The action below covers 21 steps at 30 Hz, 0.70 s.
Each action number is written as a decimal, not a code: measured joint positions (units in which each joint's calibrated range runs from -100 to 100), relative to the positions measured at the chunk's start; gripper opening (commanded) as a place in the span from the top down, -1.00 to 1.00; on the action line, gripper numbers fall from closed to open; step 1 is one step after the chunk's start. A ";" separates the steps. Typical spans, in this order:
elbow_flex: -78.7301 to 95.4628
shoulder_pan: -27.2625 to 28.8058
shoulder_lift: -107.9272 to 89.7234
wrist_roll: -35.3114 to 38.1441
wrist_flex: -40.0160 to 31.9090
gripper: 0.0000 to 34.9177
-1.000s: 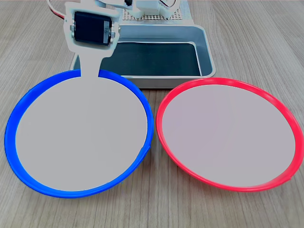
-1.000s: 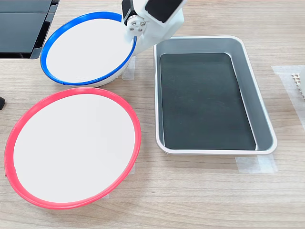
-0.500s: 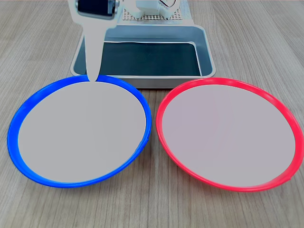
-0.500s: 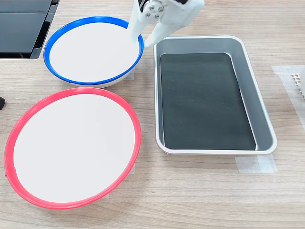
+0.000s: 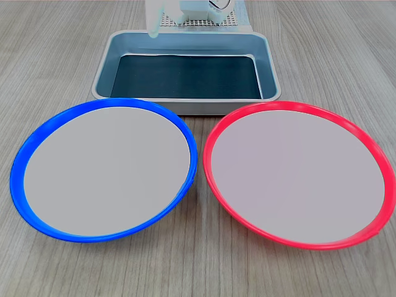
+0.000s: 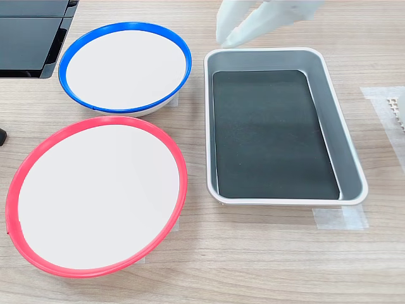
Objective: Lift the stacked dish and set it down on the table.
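Note:
The stacked dish (image 5: 105, 170), a blue-rimmed plate with a pale centre, lies flat on the table (image 5: 198, 266) at the first exterior view's left. It sits at the upper left of the second exterior view (image 6: 123, 66). Nothing touches it. My white gripper (image 6: 224, 43) hangs above the far corner of the grey tray, well to the second exterior view's right of the dish, holding nothing. Its fingertips are blurred and close together. In the first exterior view only one thin finger (image 5: 153, 26) shows at the top edge.
A red-rimmed plate (image 5: 297, 176) lies beside the blue one (image 6: 95, 199). The grey metal tray (image 5: 185, 106) with a dark liner stands behind both plates (image 6: 285, 201). Tape strips (image 6: 338, 218) mark the table. A black object (image 6: 31, 31) fills the second exterior view's top-left corner.
My gripper let go of the blue dish's rim, rose and drew back over the tray's corner. The dish, tilted a second ago, has settled flat.

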 measured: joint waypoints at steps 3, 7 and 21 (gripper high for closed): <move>13.43 -1.86 -10.91 -4.00 -10.36 1.00; 34.21 -3.36 -30.18 -6.54 -17.78 1.00; 50.18 -7.79 -59.93 -11.23 -3.83 1.00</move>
